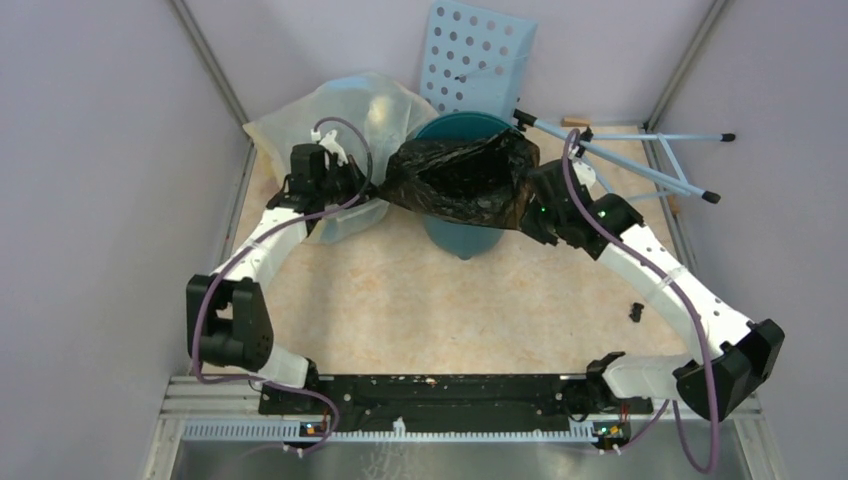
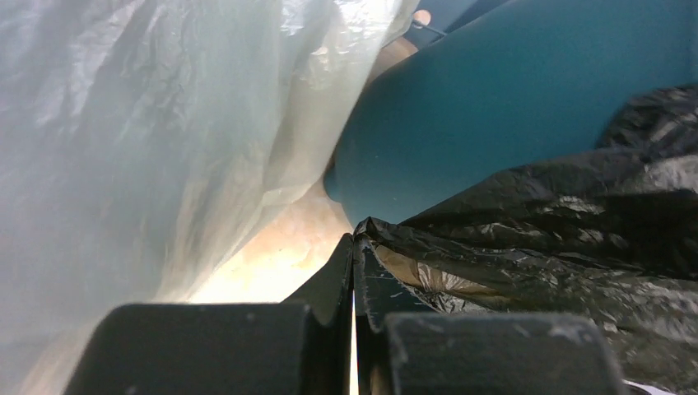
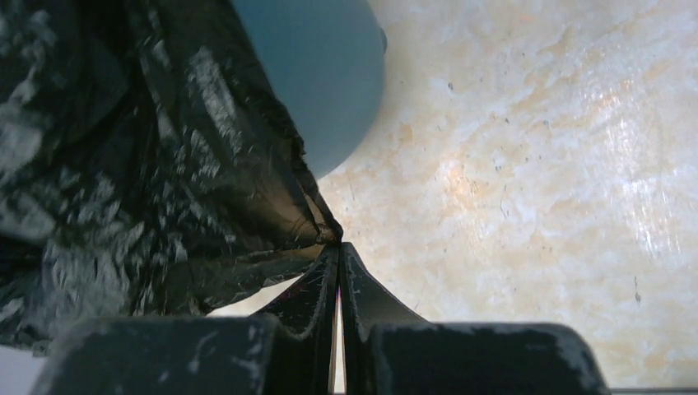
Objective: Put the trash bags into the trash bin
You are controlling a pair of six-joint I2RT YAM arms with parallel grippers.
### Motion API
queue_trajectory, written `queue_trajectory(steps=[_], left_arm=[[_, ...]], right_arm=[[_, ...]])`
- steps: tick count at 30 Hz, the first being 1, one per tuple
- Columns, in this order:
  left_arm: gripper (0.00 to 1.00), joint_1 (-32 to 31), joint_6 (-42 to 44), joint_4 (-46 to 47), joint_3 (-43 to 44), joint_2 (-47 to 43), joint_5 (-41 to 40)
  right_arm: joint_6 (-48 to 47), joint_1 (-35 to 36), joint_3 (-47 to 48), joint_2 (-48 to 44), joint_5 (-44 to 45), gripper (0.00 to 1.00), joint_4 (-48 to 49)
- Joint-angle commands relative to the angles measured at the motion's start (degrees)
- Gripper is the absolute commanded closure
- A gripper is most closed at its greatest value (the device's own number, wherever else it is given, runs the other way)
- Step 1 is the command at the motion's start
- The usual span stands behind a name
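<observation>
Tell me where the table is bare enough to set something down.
Bare: the middle of the table, on the near side of the trash bin. Crowded: the far end, with translucent bag, stretched trash bag, perforated panel and blue legs.

Pale, marbled beige table (image 1: 400,300) here, walled on three sides. Standing on it at the back centre is the teal trash bin (image 1: 465,238). Just left of the bin, a bulging translucent bag (image 1: 350,105) sits on the surface. Far right, thin blue tube legs (image 1: 640,165) lie across the corner. One small black piece (image 1: 636,311) lies alone near the right edge.
</observation>
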Motion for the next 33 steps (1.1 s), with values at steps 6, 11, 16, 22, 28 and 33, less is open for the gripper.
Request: queue_trajectory(steps=[6,11,16,22,28,33], left_arm=[[1.00,-3.33,0.57,7.68,6.66,8.29,4.69],[0.98,-3.68,2.02,7.10,7.45,7.52,3.49],[0.79,-3.61,2.88,2.58,7.48,6.05,-0.75],[0.55,-2.79,1.03,-4.71,6.95,4.17,-8.88],[0.37,-2.51,1.22,-8.87,5.86,-2.43,-12.47],[0.29,-2.49,-1.91,-16.32,5.08,-9.50,-16.19]], right_arm=[[-13.02,-10.64,-6.21,-7.81,-14.73,0.83,17.28],[-18.85,-11.60,-4.72,-12.90,-14.93,0.57,17.85],[-25.44,-12.00,-0.82,-13.67,-15.97,0.51,19.75],[-32.42,-13.38,8.77,-5.12,-19.40,0.46,18.34],[-30.68,-15.36,20.76,7.15,-18.61,0.40,9.08],[-30.92,-15.76,23.07,11.94,-18.61,0.39,9.15]])
